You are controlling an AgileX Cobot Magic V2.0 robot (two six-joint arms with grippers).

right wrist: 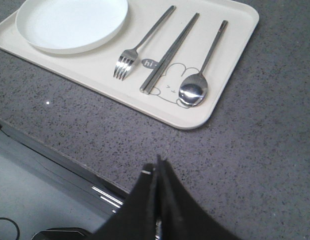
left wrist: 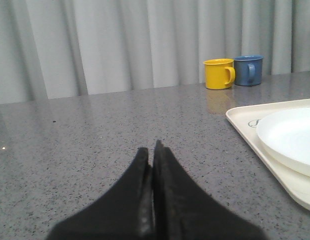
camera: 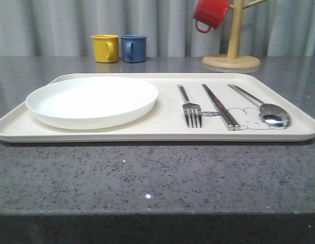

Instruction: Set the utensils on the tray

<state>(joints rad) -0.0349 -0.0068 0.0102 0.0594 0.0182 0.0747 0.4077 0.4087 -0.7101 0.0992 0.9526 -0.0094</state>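
The front view sits low, near table height, facing 12 o'clock across the tray [camera: 162,133] toward the curtain. The left wrist view skims the bare table from beyond the tray's 9 o'clock end. The right wrist view looks steeply down from higher, seemingly around 5 o'clock. All three share the plate [camera: 91,101].

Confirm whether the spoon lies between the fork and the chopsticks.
No, the chopsticks lie in the middle, with the fork and the spoon on either side.
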